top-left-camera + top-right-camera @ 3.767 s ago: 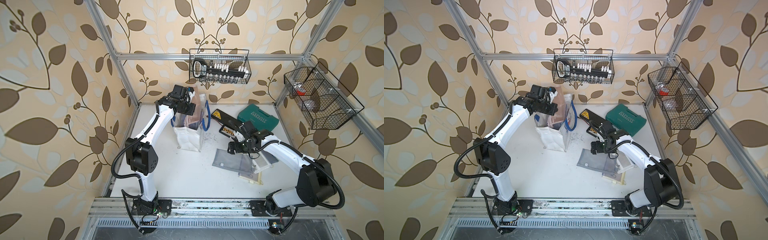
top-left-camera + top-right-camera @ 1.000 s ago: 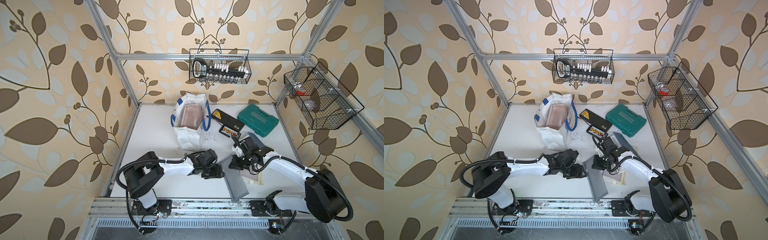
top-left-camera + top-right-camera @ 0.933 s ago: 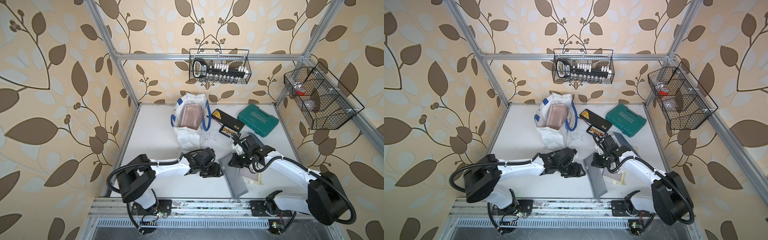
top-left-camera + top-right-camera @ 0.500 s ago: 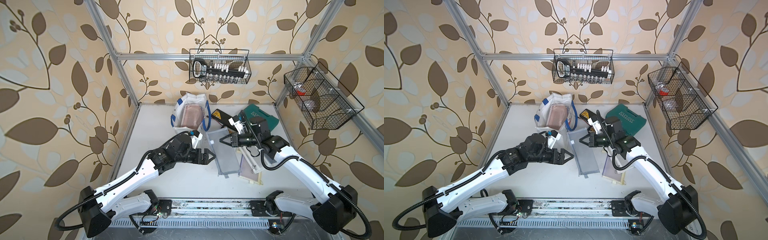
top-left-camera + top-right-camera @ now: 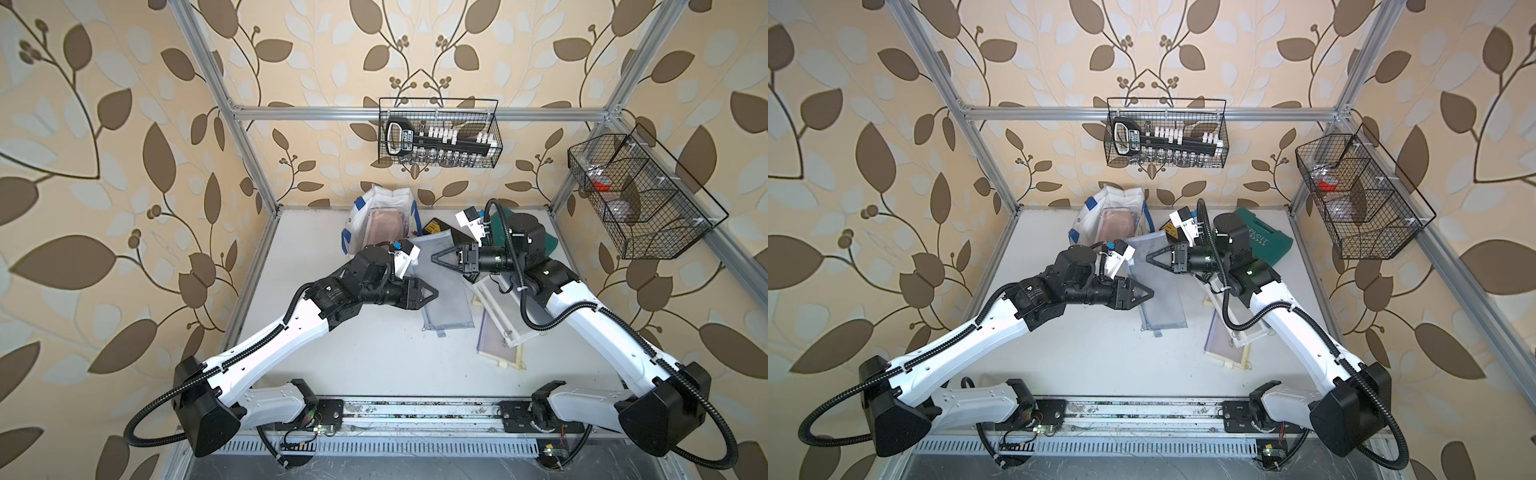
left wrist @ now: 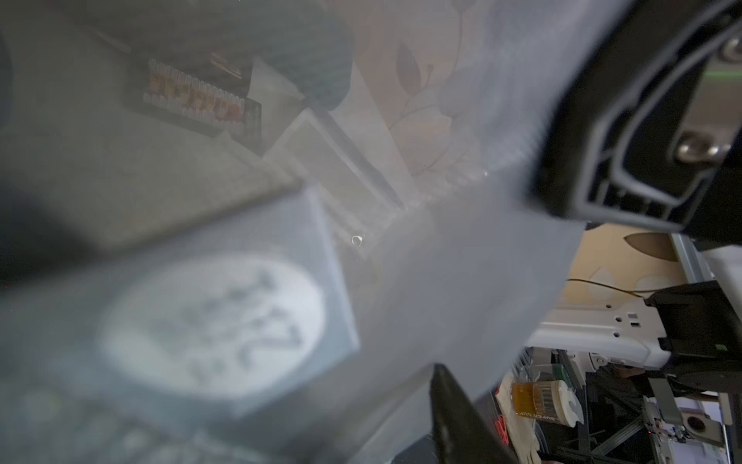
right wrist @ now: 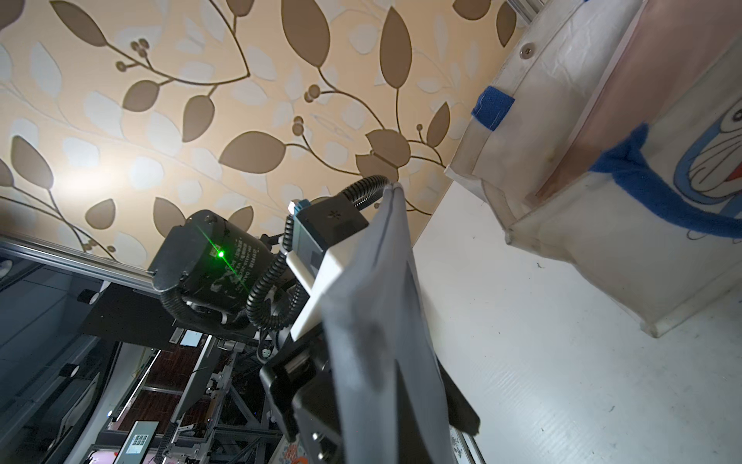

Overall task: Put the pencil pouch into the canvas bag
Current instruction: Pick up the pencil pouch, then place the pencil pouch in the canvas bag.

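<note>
Back wall: a wire basket [image 5: 497, 124] hangs from the aluminium rail [image 5: 311, 111] and holds a black tool rack [image 5: 440, 139] set with white pieces. Right side: a second wire basket [image 5: 656, 243], divided into compartments, holds a red-and-clear item [image 5: 598, 183] in the compartment nearest the back wall. White table [image 5: 374, 353]: a green tool case [image 5: 1266, 243] at the back right; a black case with a yellow label [image 5: 1168, 227], partly hidden; nearer the front, a white-rimmed zip pouch overlapping a purple zip pouch. Leaf-patterned wallpaper [image 5: 124, 124] lines the walls.
</note>
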Controlling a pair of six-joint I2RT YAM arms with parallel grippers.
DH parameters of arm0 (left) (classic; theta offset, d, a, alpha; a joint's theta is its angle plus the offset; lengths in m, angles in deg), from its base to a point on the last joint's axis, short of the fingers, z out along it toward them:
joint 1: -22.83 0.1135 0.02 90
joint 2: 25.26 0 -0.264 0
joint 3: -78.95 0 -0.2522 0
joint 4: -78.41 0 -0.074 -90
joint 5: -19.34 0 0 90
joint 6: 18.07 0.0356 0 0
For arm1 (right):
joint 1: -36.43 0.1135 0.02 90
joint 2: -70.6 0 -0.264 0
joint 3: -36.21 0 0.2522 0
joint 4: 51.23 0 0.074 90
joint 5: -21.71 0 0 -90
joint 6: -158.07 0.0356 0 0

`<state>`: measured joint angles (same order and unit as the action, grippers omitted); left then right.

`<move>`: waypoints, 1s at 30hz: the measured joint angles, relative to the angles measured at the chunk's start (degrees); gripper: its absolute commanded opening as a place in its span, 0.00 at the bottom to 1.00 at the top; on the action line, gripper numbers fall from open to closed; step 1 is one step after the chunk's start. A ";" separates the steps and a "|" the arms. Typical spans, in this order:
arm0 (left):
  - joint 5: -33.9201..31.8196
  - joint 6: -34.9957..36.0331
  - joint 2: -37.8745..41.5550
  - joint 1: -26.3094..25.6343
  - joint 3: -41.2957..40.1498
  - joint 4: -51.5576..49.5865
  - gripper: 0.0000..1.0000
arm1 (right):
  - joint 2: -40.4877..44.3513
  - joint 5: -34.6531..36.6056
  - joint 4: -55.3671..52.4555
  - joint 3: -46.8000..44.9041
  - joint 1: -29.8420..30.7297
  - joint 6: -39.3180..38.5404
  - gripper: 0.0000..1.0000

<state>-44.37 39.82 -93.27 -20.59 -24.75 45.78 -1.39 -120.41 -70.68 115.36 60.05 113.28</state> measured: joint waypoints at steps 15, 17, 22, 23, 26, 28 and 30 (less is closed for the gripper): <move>-7.89 7.39 -0.37 5.18 15.87 -18.25 0.00 | -4.04 9.05 -16.79 14.93 -4.13 -8.46 1.00; -11.15 10.71 -3.37 7.06 23.28 -24.28 0.00 | -4.66 12.35 -21.79 18.03 -5.38 -11.32 1.00; -18.08 18.91 -10.88 13.79 36.89 -34.23 0.00 | -6.75 23.63 -35.43 21.46 -10.49 -19.71 1.00; -19.54 20.41 -12.50 14.82 39.08 -35.52 0.00 | -7.34 26.23 -38.03 21.44 -11.26 -21.35 0.99; -23.54 24.24 -17.99 17.00 45.38 -37.35 0.00 | -8.96 33.38 -44.15 20.63 -13.49 -26.03 0.99; -24.98 26.16 -21.20 18.14 47.95 -37.20 0.00 | -9.14 36.92 -46.62 19.50 -15.15 -28.52 0.99; -25.49 28.04 -24.04 19.45 49.27 -36.54 0.00 | -9.14 39.80 -48.35 18.43 -16.96 -30.51 0.99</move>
<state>-69.86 67.86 -117.31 -1.14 24.52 9.23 -10.52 -80.61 -119.03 133.78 43.09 82.77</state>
